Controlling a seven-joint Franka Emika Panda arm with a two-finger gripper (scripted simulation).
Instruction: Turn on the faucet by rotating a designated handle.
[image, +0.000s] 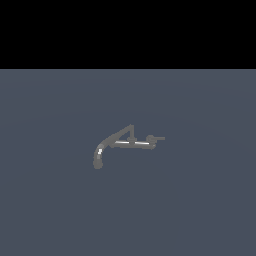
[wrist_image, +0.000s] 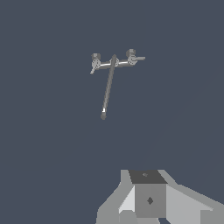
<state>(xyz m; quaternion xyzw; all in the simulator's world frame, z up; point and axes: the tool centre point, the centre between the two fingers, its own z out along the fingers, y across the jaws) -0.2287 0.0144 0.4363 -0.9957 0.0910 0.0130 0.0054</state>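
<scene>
The floor is the largest thing here: a flat slate-grey plane filling the lower part of the exterior view, ending at a straight far edge where plain black begins. It lies bare on every side of the faucet, so there is open room all round it, left, right, near and far.

The gripper shows only in the wrist view, as pale grey blocky shapes with a dark top face at the picture's edge. It is well apart from the faucet and touches nothing. Its fingertips are cut off by the frame, so I cannot tell whether the claw stands apart or together. The arm does not appear in the exterior view.

The faucet sits alone near the middle of the floor, small and dark grey. A straight bar runs left to right and glints white along its length. From its middle a long spout rises, then curves down toward the exterior view's left and ends in a round nozzle with a bright glint just above it.

The handle is at the bar's right end in the exterior view: a small round hub with a short thin stub pointing right, roughly level. The wrist view shows a second hub and stub at the bar's other end, slanting downward.
</scene>
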